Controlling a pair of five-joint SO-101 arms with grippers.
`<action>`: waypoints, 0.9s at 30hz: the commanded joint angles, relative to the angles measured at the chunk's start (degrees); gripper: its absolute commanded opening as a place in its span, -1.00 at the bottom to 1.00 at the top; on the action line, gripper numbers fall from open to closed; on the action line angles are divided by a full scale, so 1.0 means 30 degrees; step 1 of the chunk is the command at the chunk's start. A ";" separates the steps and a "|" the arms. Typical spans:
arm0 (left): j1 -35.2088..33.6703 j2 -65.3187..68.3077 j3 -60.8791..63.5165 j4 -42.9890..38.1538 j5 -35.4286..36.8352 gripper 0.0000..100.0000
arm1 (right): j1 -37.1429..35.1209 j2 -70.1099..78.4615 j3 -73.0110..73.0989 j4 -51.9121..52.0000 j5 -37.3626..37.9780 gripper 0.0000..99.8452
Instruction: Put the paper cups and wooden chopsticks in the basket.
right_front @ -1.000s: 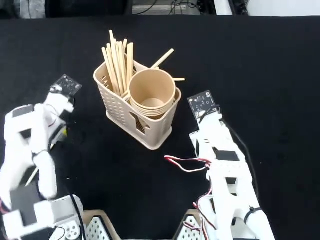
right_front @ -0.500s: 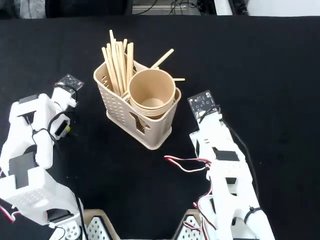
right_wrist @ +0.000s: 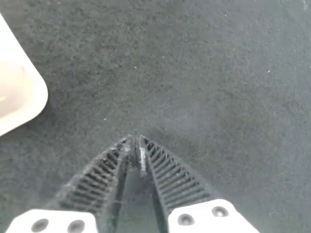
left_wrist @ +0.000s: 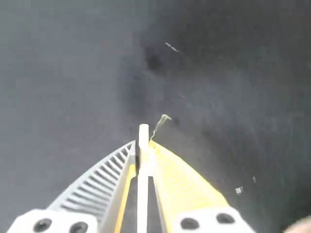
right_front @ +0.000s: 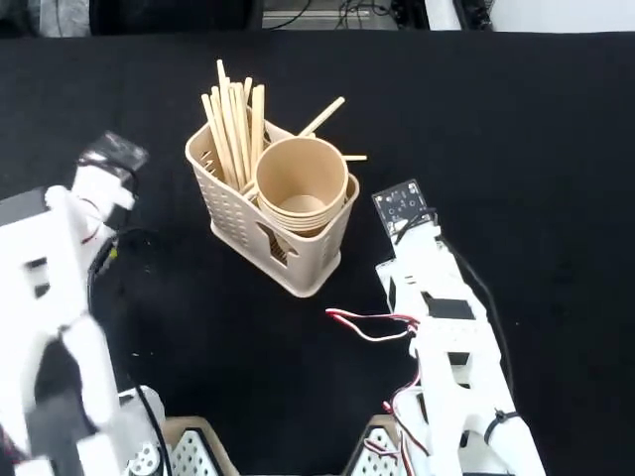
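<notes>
A beige slotted basket (right_front: 238,223) stands mid-table, holding stacked paper cups (right_front: 303,178) and a bundle of wooden chopsticks (right_front: 233,119) that lean out of its far side. The left arm (right_front: 60,288) is raised at the table's left, well apart from the basket. My left gripper (left_wrist: 143,133) is shut on a pale wooden chopstick (left_wrist: 143,184) that runs between its jaws, above bare black cloth. My right gripper (right_wrist: 135,144) is shut with nothing in it, just right of the basket, whose corner (right_wrist: 19,97) shows nearby.
Black cloth (right_front: 516,139) covers the whole table. The right arm (right_front: 437,307) lies along the table's right side with a loose red wire loop (right_front: 367,322) beside it. A thread of lint (left_wrist: 160,121) lies on the cloth under the left gripper.
The left arm has swung up and outward; its wrist has shifted left and away from the basket. The right arm, the basket and its contents have not moved.
</notes>
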 commanded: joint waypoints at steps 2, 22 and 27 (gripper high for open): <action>0.0132 -0.6505 -0.0073 -0.1905 0.5070 -0.94 | -0.0147 -0.0454 -0.0103 -0.0264 0.0088 -0.97; 0.7780 -1.0989 -0.0484 -1.9194 1.9780 -0.94 | -0.0147 -0.0454 -0.0073 -0.0264 0.0088 -0.97; 0.7927 -1.0960 -0.1451 -1.9370 1.9780 -0.94 | -0.0147 -0.0454 -0.0073 -0.0264 0.0088 -0.97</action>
